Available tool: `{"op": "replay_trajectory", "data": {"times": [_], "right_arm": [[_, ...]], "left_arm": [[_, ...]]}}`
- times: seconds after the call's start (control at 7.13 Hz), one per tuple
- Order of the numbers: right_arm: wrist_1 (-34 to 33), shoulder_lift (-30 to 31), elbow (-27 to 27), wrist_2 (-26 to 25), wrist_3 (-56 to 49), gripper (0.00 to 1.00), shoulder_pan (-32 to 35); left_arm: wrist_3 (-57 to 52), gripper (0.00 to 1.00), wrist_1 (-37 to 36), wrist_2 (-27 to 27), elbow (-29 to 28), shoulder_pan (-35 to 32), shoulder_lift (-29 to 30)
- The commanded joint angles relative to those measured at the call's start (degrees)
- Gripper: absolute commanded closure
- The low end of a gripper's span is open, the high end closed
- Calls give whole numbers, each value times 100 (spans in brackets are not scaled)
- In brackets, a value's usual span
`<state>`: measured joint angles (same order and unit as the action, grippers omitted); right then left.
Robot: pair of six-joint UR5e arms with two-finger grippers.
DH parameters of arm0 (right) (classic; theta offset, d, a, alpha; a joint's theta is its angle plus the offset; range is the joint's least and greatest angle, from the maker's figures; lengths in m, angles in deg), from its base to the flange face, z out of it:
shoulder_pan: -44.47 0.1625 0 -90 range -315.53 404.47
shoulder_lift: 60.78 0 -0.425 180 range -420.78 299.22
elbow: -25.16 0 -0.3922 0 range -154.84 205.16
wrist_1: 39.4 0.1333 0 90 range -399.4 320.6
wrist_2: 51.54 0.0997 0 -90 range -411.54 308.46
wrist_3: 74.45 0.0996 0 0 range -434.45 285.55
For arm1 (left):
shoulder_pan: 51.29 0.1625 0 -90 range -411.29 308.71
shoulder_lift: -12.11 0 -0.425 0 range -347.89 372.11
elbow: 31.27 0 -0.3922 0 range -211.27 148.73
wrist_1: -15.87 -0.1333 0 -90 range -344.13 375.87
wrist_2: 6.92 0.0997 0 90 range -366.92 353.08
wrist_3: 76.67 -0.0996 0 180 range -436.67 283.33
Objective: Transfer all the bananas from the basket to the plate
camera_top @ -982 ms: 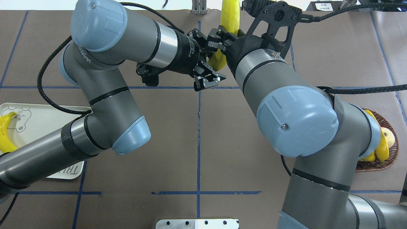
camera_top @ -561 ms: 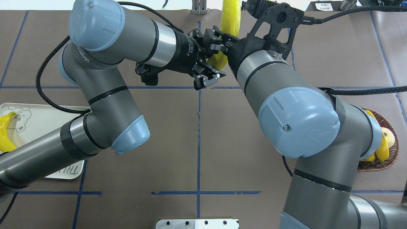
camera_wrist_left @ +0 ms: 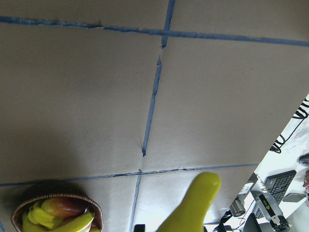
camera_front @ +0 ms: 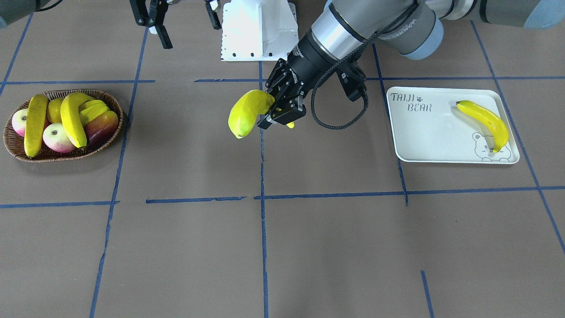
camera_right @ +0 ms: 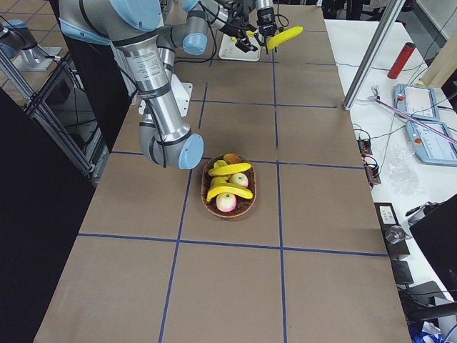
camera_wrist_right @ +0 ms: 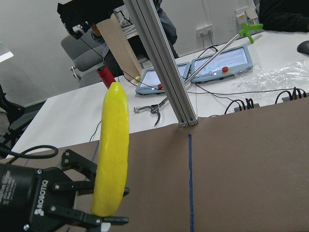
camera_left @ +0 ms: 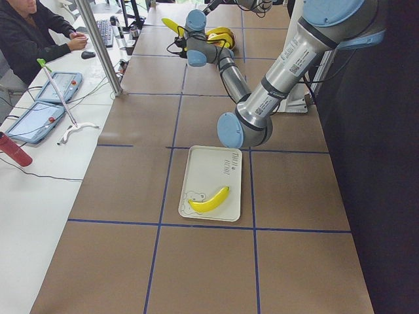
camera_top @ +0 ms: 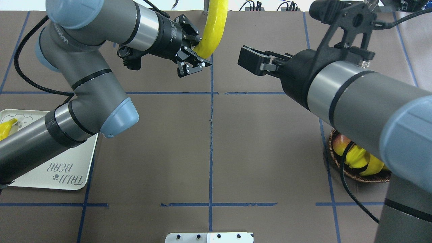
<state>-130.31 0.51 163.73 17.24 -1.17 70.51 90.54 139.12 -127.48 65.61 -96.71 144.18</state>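
My left gripper (camera_front: 277, 111) is shut on one end of a yellow banana (camera_front: 246, 114), held in the air over the table's middle; the fruit also shows in the overhead view, banana (camera_top: 213, 30) in left gripper (camera_top: 193, 58). My right gripper (camera_front: 190, 31) stands open and empty, apart from it, and appears side-on as right gripper (camera_top: 245, 60). One banana (camera_front: 483, 121) lies on the plate (camera_front: 423, 141). Two bananas (camera_front: 73, 118) rest in the basket (camera_front: 11, 146) among other fruit. In the overhead view my right arm hides most of the basket (camera_top: 351, 176).
Apples (camera_front: 55, 138) and a reddish mango share the basket. The white robot base (camera_front: 258, 31) sits at the table's robot side. A metal post (camera_left: 98, 46), tablets and a seated person (camera_left: 33, 33) are along the operators' side table.
The banana has passed from right gripper to left: the left gripper shut on it, the right let go and pulled back to the right. The left arm has shifted left with the banana.
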Motion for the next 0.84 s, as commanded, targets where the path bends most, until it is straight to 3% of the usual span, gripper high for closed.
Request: {"op": "replay_trajectory", "data": {"times": [0.0, 0.42, 0.7], "right_arm": [[-510, 401, 398, 782, -25, 0, 137], [-1961, 383, 329, 2539, -969, 0, 1234], [-2405, 384, 171, 2833, -1299, 0, 1421]], "left_arm": [[-1560, 100, -11, -711, 76, -169, -643], [-4354, 100, -72, -776, 454, -371, -1629], [-6147, 100, -81, -584, 490, -397, -2515]]}}
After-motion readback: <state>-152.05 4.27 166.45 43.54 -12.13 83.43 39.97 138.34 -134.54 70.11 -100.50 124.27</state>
